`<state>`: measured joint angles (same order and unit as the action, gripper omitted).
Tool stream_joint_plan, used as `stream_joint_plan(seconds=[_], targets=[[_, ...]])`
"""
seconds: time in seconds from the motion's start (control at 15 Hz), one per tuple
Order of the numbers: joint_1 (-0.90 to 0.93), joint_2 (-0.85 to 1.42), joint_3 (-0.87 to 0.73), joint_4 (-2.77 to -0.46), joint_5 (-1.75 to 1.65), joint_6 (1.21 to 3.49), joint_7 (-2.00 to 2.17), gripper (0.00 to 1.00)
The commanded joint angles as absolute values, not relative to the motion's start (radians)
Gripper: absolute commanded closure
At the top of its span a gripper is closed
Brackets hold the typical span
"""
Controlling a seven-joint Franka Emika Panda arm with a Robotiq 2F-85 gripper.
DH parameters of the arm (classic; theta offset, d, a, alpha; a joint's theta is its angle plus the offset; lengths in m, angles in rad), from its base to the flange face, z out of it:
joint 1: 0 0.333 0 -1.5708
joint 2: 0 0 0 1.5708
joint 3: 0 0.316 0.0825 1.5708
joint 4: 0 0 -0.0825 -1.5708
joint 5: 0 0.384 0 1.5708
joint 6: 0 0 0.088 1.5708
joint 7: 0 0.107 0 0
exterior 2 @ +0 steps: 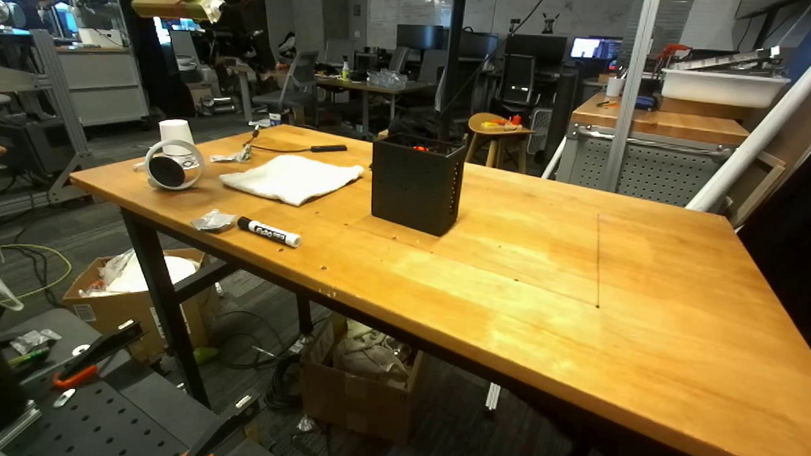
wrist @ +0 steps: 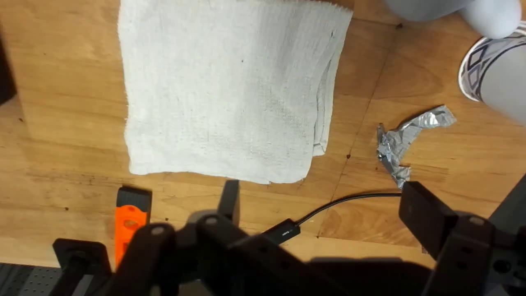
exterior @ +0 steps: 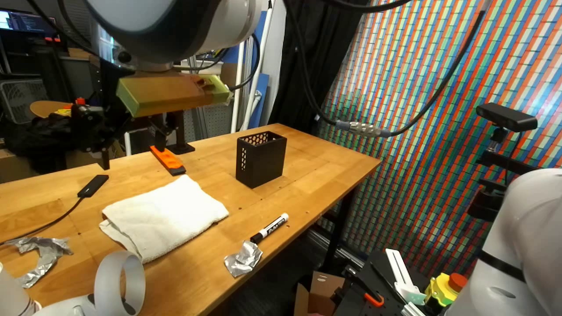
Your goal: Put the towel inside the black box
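In an exterior view, a folded white cloth towel (exterior: 164, 215) lies flat on the brown wooden table (exterior: 316, 169). A tall black box (exterior: 263, 166) with holes in its side stands near it, open on top. In an exterior view, a black and white marker (exterior 2: 268, 231) lies just beside a crumpled silver scrap (exterior 2: 214, 220). In my wrist view, my black claw (wrist: 321, 193) is spread wide, and the towel lies past it.
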<state>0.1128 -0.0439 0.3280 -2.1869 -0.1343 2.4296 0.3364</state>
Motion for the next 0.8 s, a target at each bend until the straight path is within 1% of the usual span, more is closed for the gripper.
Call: stream_joint_plan(seconds=[0.0, 0.47, 0.73], targets=[[0.148, 0.117, 0.277, -2.103, -0.201, 2.516, 0.275, 0.0], [0.169, 0.35, 0.189, -2.07, -0.203, 2.69, 0.071, 0.0], [0.163, 0.45, 0.169, -2.047, -0.201, 2.726, -0.044, 0.0]])
